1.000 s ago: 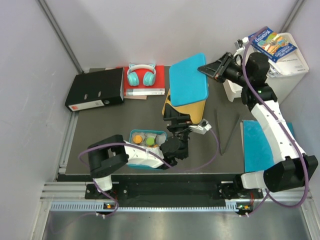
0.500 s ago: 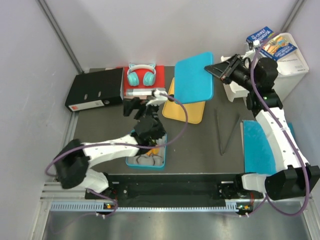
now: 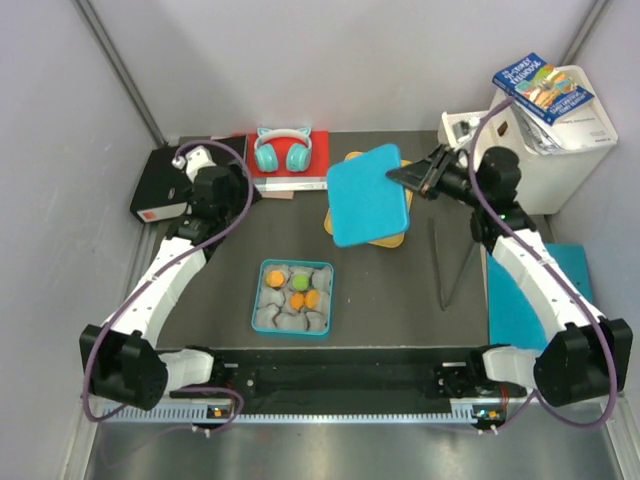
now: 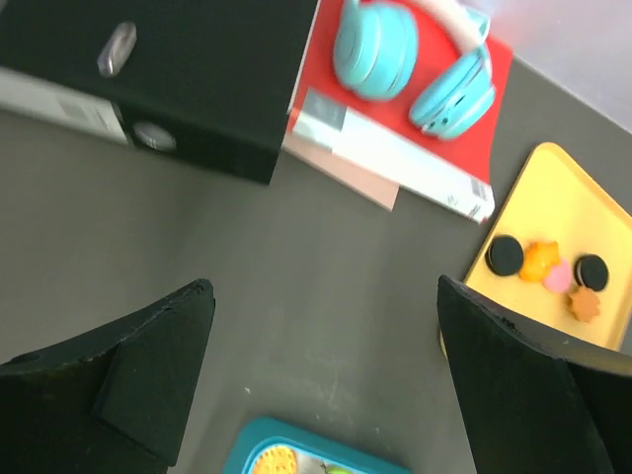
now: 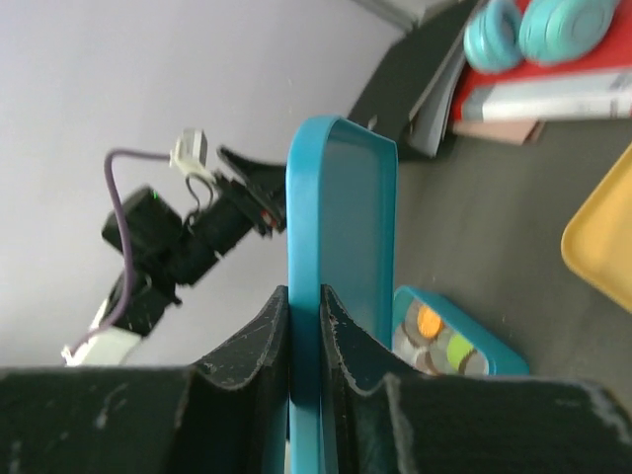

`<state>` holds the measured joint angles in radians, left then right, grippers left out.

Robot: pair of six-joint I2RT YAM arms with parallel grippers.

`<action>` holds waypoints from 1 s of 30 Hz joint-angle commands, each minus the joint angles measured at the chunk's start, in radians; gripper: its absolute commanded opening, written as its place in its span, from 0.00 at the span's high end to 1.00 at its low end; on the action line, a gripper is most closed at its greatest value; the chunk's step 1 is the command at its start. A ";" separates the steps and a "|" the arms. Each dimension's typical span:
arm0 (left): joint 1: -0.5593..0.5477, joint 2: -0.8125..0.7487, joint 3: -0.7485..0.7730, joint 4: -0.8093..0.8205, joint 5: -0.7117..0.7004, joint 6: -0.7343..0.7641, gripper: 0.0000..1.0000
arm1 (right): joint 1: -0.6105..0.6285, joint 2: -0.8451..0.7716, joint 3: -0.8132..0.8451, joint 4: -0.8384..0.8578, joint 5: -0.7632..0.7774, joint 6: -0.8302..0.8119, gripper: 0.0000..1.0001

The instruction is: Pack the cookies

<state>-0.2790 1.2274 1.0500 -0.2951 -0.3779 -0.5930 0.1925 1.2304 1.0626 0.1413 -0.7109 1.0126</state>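
Top external, then both wrists: box part filled, lid aloft

Top external: the teal box point(image 3: 295, 263) sits at lower centre on the dark matte mat point(image 3: 220, 260). Four cookies point(image 3: 299, 283), three orange and one green, lie in its pleated paper cups point(image 3: 270, 318); several cups look empty. At centre right, the right gripper point(image 3: 408, 177) pinches one edge of the teal lid point(image 3: 366, 195), a smooth slab with rounded corners held above the yellow tray point(image 3: 388, 241).

Left wrist: the left gripper point(image 4: 326, 336) is spread wide with nothing in it, over bare mat. At the right of the frame the glossy tray carries five flat discs: two black, two orange, one pink. A corner of the box shows at the bottom edge.

Right wrist: the fingers point(image 5: 267, 326) are closed tight on the lid's rim. The lid is seen edge-on, shallow and lipped. The box shows at lower right.

Assessment: packing is partly done. At least five cookies stay on the tray. Fitting the lid is the next step.
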 commanded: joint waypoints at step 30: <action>0.078 -0.266 -0.441 -0.102 0.174 -0.349 0.49 | 0.358 0.300 -0.601 1.127 0.108 0.382 1.00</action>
<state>-0.2035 0.9798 0.6186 -0.4320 -0.1989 -0.9215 0.5320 1.4891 0.4759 1.0157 -0.6312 1.3220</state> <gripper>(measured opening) 0.591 0.136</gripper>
